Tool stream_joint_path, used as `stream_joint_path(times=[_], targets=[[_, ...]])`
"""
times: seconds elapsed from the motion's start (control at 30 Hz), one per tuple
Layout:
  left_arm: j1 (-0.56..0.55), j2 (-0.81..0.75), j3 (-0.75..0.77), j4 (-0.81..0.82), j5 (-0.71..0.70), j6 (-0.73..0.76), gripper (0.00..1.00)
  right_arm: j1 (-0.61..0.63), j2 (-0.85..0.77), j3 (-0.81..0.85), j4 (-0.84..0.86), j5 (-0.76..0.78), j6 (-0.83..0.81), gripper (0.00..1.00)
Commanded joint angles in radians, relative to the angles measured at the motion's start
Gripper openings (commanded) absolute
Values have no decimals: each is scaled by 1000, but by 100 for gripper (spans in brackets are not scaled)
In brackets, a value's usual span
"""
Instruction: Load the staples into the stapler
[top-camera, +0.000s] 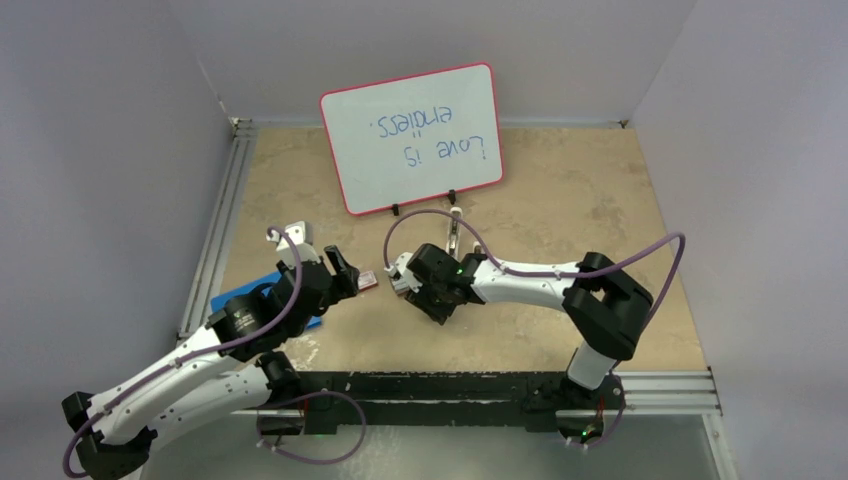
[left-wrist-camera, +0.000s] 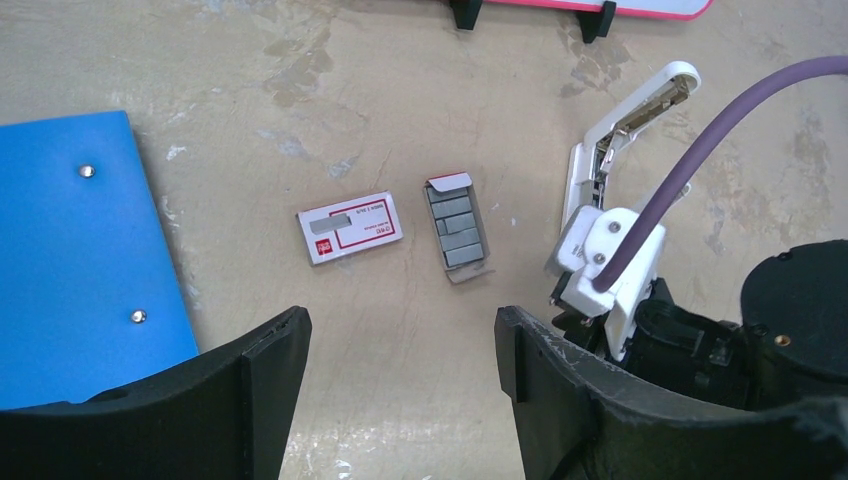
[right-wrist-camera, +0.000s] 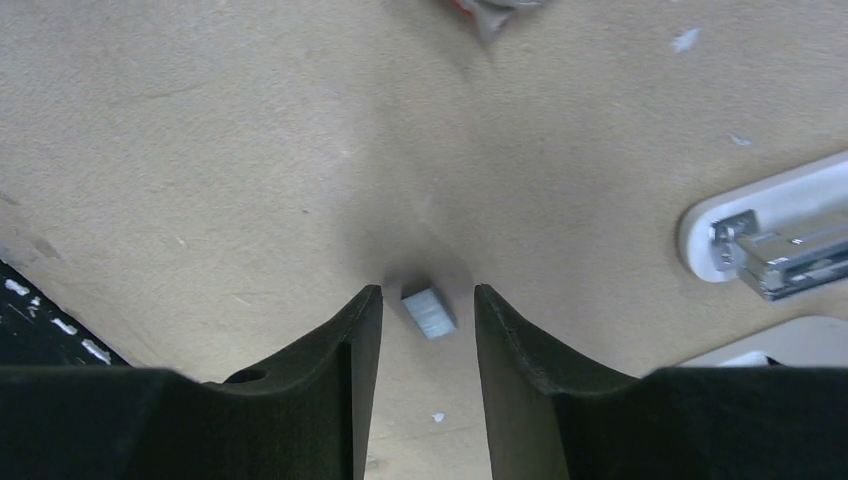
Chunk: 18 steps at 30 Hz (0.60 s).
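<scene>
The grey tray of silvery staples (left-wrist-camera: 457, 228) lies on the table beside its white box with red printing, which also shows in the top view (top-camera: 367, 281). The white stapler (left-wrist-camera: 625, 130) (top-camera: 455, 232) lies opened, metal channel showing, near the whiteboard; its end shows in the right wrist view (right-wrist-camera: 770, 250). My left gripper (left-wrist-camera: 400, 345) is open and empty, short of the box and tray. My right gripper (right-wrist-camera: 425, 330) is open, low over the table, with one short staple strip (right-wrist-camera: 430, 312) lying between its fingertips, touching neither.
A blue pad (left-wrist-camera: 80, 260) lies to the left of the box. A pink-framed whiteboard (top-camera: 410, 135) stands at the back. My right arm's wrist and purple cable (left-wrist-camera: 640, 230) sit between the tray and the stapler. Metal rails edge the table's left and near sides.
</scene>
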<state>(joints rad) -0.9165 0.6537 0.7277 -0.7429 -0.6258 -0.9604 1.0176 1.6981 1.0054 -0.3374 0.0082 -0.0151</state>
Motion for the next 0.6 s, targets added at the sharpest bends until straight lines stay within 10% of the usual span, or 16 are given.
stream_joint_path(times=[0.0, 0.57], targets=[[5, 7, 33, 7, -15, -4, 68, -29, -47, -3, -18, 4, -31, 41], [5, 0, 26, 2, -17, -11, 68, -30, -69, -9, 2, -19, -37, 51]])
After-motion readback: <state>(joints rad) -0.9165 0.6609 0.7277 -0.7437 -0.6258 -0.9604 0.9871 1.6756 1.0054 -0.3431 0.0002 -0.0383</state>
